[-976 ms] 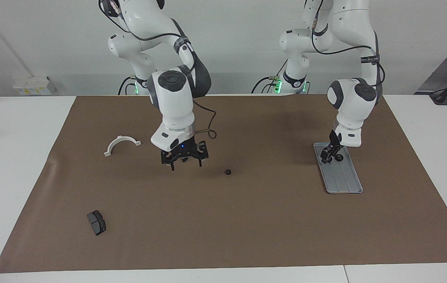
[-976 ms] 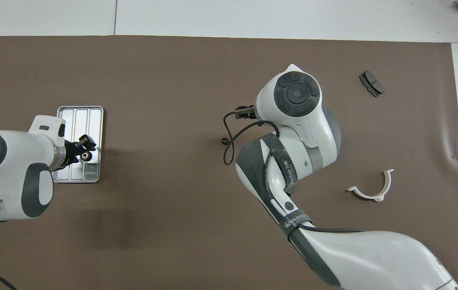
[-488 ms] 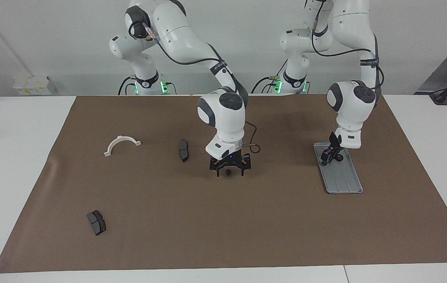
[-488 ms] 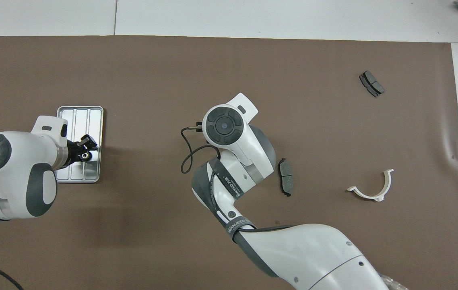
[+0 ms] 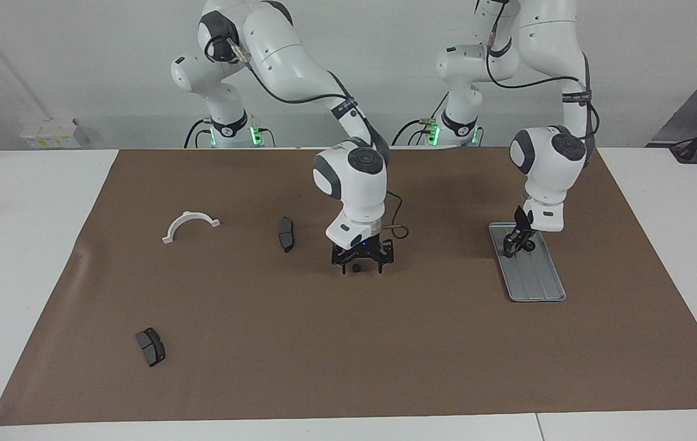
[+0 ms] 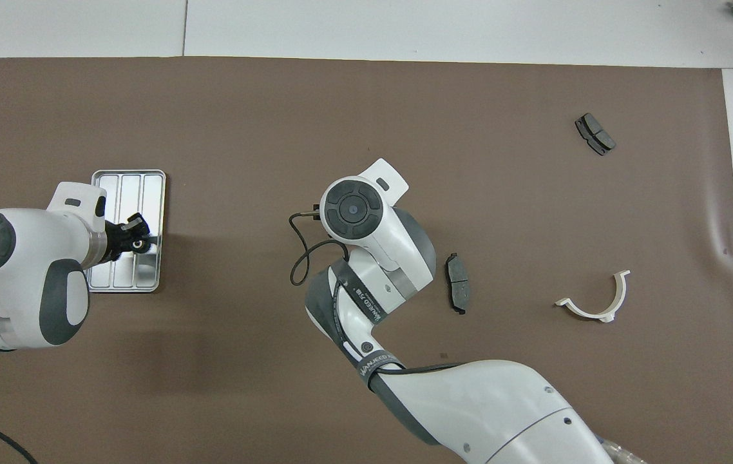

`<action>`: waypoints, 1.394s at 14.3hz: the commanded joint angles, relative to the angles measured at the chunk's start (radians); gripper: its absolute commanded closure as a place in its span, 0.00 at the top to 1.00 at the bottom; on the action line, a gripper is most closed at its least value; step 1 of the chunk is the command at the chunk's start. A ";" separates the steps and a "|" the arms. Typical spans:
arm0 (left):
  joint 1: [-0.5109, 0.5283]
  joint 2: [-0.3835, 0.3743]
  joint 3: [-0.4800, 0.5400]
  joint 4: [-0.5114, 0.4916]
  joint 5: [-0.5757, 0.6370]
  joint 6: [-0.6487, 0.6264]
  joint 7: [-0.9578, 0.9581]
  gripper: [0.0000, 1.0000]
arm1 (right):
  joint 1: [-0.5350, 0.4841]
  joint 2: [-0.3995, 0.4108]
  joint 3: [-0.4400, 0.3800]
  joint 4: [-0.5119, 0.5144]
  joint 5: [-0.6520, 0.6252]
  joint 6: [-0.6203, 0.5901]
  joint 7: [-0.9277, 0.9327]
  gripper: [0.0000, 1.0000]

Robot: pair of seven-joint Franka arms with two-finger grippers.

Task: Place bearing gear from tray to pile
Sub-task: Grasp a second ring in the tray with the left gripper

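Observation:
The silver grooved tray lies toward the left arm's end of the mat. On the end of it nearer the robots sits a small black bearing gear, and my left gripper is down on the tray, shut on that gear. In the middle of the mat a single black gear marks the pile. My right gripper hangs low and open, with one finger on each side of this gear. From overhead, the right wrist hides both the gear and the gripper.
One dark brake pad lies beside the right gripper, toward the right arm's end. Another pad lies farther from the robots. A white half-ring rests near the right arm's end.
My right arm swung toward the left arm's end, uncovering a brake pad, and came down over the lone gear. My left gripper's fingers drew in on the gear in the tray.

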 commanded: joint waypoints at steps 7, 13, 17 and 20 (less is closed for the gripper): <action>-0.008 -0.001 -0.010 0.266 0.018 -0.311 0.019 0.00 | -0.006 -0.011 0.000 -0.014 0.005 -0.023 0.060 0.35; -0.031 0.000 -0.015 0.289 0.018 -0.333 0.010 0.00 | 0.004 -0.019 0.003 -0.029 0.005 -0.025 0.092 0.31; -0.038 0.000 -0.015 0.289 0.018 -0.331 0.008 0.00 | 0.002 -0.028 0.003 -0.049 0.005 -0.030 0.092 0.31; -0.044 0.002 -0.015 0.290 0.018 -0.328 0.008 0.00 | 0.004 -0.030 0.003 -0.050 0.005 -0.034 0.092 0.31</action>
